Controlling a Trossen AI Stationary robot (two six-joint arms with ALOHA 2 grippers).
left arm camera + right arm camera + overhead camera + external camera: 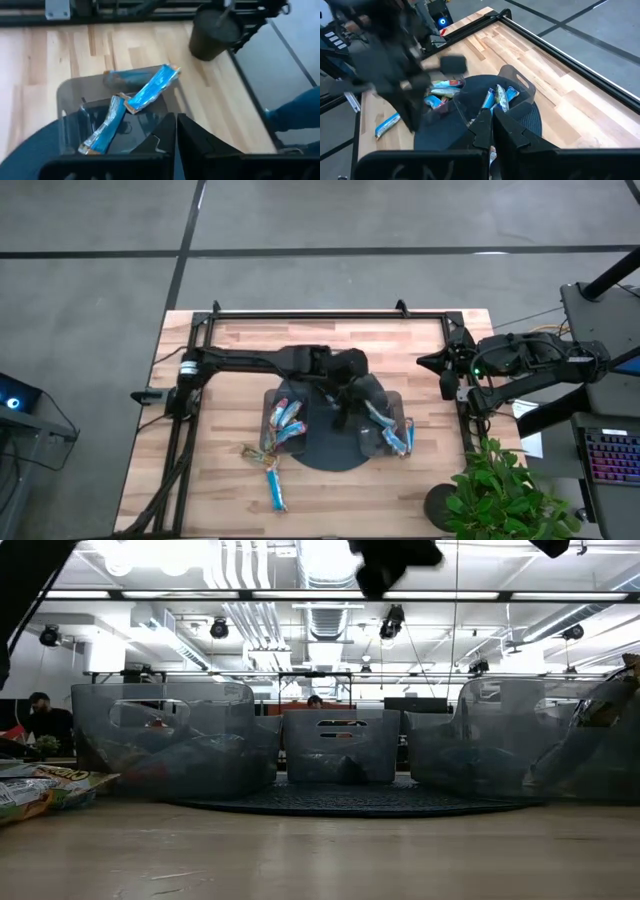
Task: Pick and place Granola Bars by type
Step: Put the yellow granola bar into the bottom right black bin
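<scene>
A: Blue wrappers mostly. The granola bars [290, 420] sit in several places: a few in the clear bin [270, 402] on the left of the dark round tray [330, 452], more blue ones in the right bin [398, 402].

B: Any outside the bins?

A: Yes. One blue bar [277, 488] lies alone on the wooden surface [230, 340] in front of the tray, and a greenish-silver pair [257, 451] rests at the tray's left front edge.

B: Where is the left end effector [176, 131]?

A: Over the tray, between the two bins and nearer the right one. Its fingers are pressed together with nothing between them. Its wrist view looks down on two blue bars [150, 91] lying in the right bin, one overlapping the other.

B: And the right end effector [492, 127]?

A: Off at the right edge of the surface, well apart from the tray, fingers closed and empty.

B: Anything else nearby?

A: A green plant [505, 495] at the front right corner, and a keyboard [610, 460] beyond it. In the low view a person [42, 720] sits far back in the room.
</scene>
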